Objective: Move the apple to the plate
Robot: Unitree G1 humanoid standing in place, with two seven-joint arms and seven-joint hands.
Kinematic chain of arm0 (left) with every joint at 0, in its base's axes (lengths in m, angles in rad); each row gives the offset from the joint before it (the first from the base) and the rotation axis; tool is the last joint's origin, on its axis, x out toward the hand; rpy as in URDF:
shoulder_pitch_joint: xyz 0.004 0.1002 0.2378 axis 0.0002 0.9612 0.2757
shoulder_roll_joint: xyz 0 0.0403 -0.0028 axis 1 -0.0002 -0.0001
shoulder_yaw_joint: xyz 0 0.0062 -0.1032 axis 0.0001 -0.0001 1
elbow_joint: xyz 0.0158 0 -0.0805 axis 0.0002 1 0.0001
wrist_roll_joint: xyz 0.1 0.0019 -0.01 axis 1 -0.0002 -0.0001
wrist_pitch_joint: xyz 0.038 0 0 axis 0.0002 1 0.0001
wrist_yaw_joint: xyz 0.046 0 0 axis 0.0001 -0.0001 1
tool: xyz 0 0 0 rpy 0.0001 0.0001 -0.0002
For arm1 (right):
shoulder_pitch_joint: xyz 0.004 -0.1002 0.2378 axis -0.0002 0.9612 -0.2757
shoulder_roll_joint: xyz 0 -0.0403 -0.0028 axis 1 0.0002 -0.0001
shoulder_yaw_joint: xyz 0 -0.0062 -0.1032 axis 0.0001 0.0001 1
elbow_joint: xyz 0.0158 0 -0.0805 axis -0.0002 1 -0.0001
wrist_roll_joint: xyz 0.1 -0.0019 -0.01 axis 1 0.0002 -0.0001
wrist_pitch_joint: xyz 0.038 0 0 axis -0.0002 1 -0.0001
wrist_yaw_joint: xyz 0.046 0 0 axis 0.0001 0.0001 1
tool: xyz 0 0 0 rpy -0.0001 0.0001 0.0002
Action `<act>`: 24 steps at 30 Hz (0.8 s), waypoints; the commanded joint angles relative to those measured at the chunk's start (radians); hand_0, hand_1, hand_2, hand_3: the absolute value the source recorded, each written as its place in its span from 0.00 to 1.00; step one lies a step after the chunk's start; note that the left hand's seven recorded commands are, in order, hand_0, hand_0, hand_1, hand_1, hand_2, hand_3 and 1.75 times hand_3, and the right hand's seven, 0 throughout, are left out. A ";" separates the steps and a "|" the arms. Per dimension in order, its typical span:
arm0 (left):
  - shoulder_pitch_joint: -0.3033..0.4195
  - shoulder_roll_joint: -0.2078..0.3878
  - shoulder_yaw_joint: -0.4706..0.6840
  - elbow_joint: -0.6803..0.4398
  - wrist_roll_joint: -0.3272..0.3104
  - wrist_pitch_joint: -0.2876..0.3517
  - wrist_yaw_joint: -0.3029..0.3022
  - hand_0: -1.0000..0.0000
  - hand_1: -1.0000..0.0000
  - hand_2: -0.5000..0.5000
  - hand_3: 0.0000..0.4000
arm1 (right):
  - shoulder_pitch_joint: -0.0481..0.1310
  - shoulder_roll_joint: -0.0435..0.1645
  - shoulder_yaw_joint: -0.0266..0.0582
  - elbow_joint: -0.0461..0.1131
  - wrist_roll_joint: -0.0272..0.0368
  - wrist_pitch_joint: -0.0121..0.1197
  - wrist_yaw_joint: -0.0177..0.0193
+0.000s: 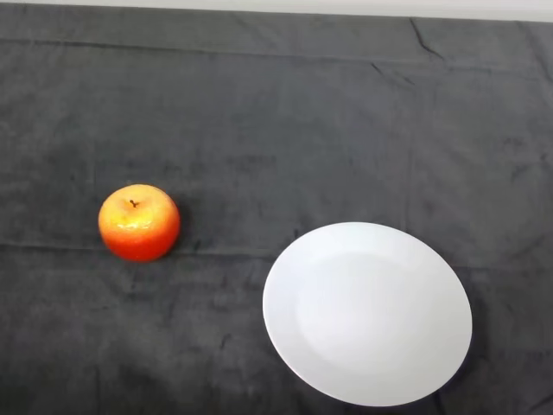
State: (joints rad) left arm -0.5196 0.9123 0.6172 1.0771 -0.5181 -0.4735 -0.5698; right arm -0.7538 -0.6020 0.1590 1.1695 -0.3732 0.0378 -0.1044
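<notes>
Left of the white plate [367, 313] I see the apple [139, 222] standing apart from its rim on the dark-clothed tabletop [285, 121].

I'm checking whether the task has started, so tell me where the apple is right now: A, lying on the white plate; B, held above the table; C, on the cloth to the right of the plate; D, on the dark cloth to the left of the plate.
D: the apple sits stem up on the dark cloth, left of the white plate and apart from it.
</notes>
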 commanded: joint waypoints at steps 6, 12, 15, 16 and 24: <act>0.087 -0.079 -0.073 -0.097 0.065 0.028 -0.011 1.00 1.00 0.50 0.00 | 0.018 -0.004 -0.0064 0.013 0.0062 0.003 -0.0018; 0.128 -0.150 -0.137 -0.177 0.113 0.041 0.010 1.00 1.00 0.50 0.00 | 0.020 -0.004 -0.0067 0.009 0.0068 0.005 -0.0014; 0.147 -0.166 -0.164 -0.222 0.131 0.066 0.011 1.00 1.00 0.50 0.00 | 0.022 -0.005 -0.0070 0.007 0.0071 0.006 -0.0011; 0.154 -0.171 -0.174 -0.240 0.137 0.076 0.011 1.00 1.00 0.50 0.00 | 0.022 -0.005 -0.0071 0.006 0.0073 0.006 -0.0010; 0.193 -0.186 -0.217 -0.319 0.164 0.125 0.000 1.00 1.00 0.50 0.00 | 0.026 -0.005 -0.0079 -0.002 0.0083 0.009 0.0000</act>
State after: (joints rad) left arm -0.3754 0.7270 0.4197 0.7878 -0.3688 -0.3661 -0.5643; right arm -0.7539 -0.6027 0.1581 1.1683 -0.3719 0.0375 -0.1044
